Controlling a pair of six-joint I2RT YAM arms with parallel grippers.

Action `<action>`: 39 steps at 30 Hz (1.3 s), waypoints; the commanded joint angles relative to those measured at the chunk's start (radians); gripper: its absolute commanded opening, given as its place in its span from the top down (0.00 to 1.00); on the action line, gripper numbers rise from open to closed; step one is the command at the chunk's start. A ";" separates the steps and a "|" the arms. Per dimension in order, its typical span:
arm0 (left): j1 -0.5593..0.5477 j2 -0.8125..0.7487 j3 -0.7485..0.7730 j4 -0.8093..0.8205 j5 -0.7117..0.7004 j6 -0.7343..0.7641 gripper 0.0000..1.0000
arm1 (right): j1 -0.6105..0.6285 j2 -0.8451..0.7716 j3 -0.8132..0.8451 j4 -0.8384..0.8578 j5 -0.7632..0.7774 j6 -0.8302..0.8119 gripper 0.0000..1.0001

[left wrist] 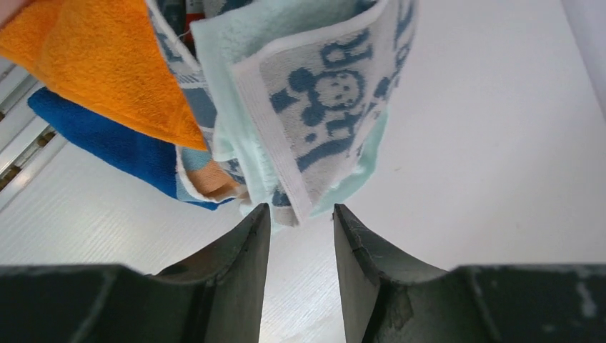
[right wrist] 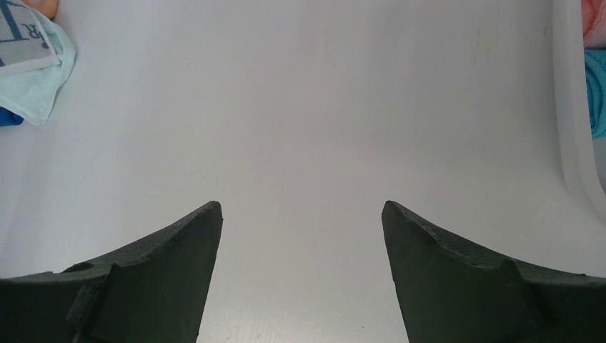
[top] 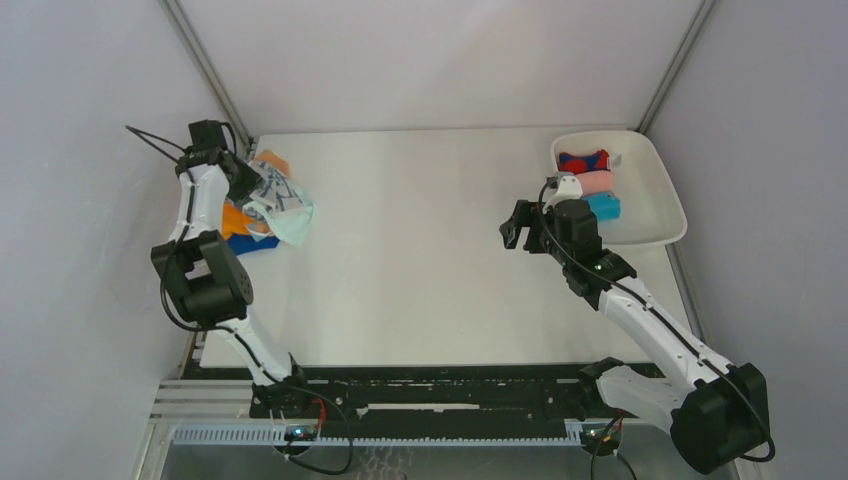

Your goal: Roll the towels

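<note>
Jaws of the left gripper [left wrist: 300, 212] stand a little apart with bare surface showing between them, clamped on nothing. The corner of a white towel with blue-grey print [left wrist: 329, 100] reaches right to their mouth and may brush one fingertip, though the wrist view is too close to be sure. Wrapped about that towel is a pale mint towel [left wrist: 218, 78], with an orange towel [left wrist: 93, 57] and a bright blue towel [left wrist: 107, 139] beside it, all in one loose heap at the far left edge of the table [top: 420, 270]. Well apart on the right, the right gripper [right wrist: 301, 207] hangs spread wide and empty over bare tabletop, near a white tray [top: 668, 195] that holds a red-and-blue roll [top: 582, 161], a pink roll [top: 596, 182] and a light blue roll [top: 604, 206].
</note>
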 commanded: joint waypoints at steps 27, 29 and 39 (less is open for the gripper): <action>0.008 0.070 0.058 0.081 0.172 -0.037 0.94 | -0.002 0.001 0.002 0.054 -0.009 -0.021 0.19; 0.014 0.031 0.115 0.069 0.189 -0.037 1.00 | -0.002 -0.004 0.001 0.054 -0.010 -0.020 0.19; 0.052 -0.174 0.592 0.079 0.202 -0.024 1.00 | -0.008 -0.043 0.001 0.048 -0.028 -0.014 0.19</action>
